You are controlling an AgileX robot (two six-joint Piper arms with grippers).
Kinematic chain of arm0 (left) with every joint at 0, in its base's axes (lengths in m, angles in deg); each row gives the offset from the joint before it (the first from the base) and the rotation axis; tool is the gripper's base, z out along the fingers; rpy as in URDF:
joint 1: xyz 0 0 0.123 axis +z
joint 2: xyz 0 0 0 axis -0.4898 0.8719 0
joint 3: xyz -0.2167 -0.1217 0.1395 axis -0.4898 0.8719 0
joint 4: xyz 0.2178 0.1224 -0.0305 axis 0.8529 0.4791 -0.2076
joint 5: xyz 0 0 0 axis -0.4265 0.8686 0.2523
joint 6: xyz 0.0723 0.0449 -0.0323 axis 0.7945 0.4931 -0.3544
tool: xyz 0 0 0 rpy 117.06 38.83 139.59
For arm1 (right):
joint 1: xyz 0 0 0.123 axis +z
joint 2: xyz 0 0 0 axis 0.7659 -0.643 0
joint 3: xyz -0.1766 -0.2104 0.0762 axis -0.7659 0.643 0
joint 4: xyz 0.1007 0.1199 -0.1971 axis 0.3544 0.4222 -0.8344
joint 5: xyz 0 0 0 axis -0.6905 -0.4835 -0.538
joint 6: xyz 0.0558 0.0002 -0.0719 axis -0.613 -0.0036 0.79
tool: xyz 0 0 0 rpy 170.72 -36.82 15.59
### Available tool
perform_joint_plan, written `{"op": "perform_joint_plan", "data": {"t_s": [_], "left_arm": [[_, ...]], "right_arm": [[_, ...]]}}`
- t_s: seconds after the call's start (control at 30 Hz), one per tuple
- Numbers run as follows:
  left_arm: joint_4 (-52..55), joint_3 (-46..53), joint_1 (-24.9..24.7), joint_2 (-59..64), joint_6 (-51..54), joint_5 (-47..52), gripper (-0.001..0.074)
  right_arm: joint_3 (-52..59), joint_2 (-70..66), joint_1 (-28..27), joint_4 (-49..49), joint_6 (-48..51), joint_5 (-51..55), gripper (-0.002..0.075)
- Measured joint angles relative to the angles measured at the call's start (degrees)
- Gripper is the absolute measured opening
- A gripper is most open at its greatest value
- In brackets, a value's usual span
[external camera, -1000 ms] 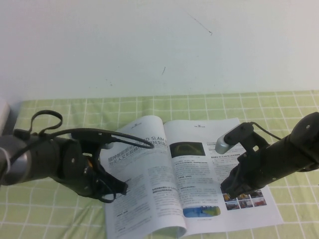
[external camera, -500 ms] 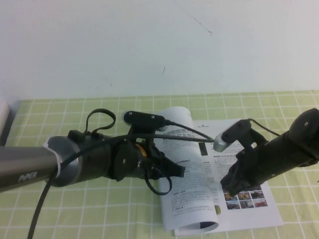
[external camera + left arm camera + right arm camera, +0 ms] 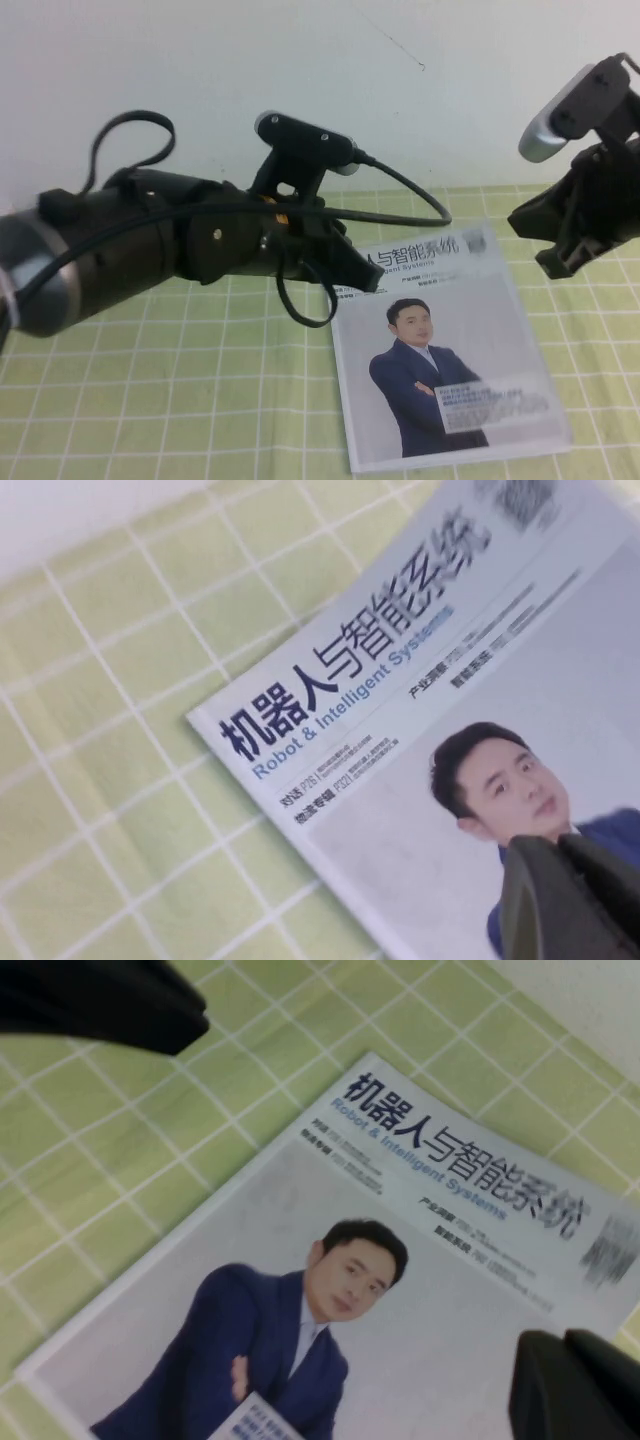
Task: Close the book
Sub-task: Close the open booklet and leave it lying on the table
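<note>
- It's down: the page that stood curled in mid-swing half a second ago has landed, and the book [image 3: 450, 350] now lies shut, front cover up.
- The left gripper [image 3: 368, 277] hovers just off the cover's top-left corner, fingers pressed together on nothing.
- The right gripper [image 3: 548, 258] has lifted off the page and hangs above the book's upper right edge, also closed and empty.
- The book rests flat on the green checked cloth [image 3: 200, 400], right of centre. It has a pale cover, a bold title band, and a man in a dark suit with arms folded.
- By my reading the closing is done — only the arms' retreat remains.
</note>
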Motion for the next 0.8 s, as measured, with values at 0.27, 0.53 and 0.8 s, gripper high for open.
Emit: {"op": "perform_joint_plan", "data": {"t_s": [0.27,0.53,0.8], "left_arm": [[25.03,0.0,0.0,-12.97,-6.59,20.02,-0.0003],[46.16,2.64,0.5,-28.08,-30.09,25.87,-0.0003],[44.29,18.35,0.5,-45.28,-33.25,12.84,-0.0003]], "right_arm": [[0.0,11.56,0.0,-20.86,-13.46,16.56,-0.0003],[0.12,24.11,-0.12,-45.14,-32.18,24.56,-0.0003],[10.3,42.66,-0.12,-43.55,-39.65,17.13,-0.0003]]}}
